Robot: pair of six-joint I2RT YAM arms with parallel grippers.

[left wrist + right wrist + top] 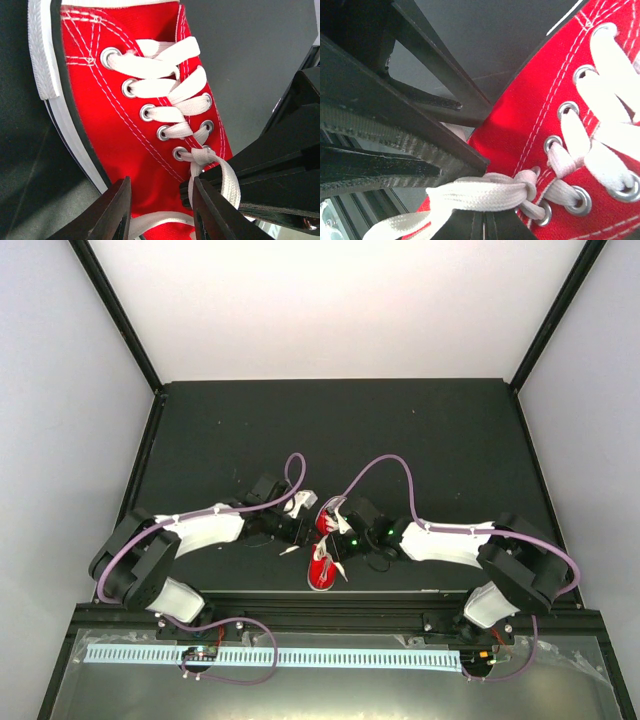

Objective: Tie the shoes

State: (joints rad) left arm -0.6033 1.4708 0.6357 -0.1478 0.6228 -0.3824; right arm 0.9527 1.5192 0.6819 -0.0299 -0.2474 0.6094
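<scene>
A small red sneaker (322, 562) with white laces lies near the table's front edge, between both grippers. In the left wrist view the red canvas (115, 125) fills the frame, with a first knot (200, 156) at the lowest eyelets. My left gripper (160, 212) is open; its fingertips stand on either side of a loose lace strand (165, 220) over the shoe's side. My right gripper (485, 227) is shut on a folded lace loop (480, 192) just beside the knot. From above, the left gripper (298, 530) and right gripper (338, 530) nearly meet over the shoe's top.
The shoe rests on a black table (400, 440) enclosed by white walls. The table's front rail (330, 605) runs just below the shoe. The left gripper's black fingers (440, 70) crowd the right wrist view.
</scene>
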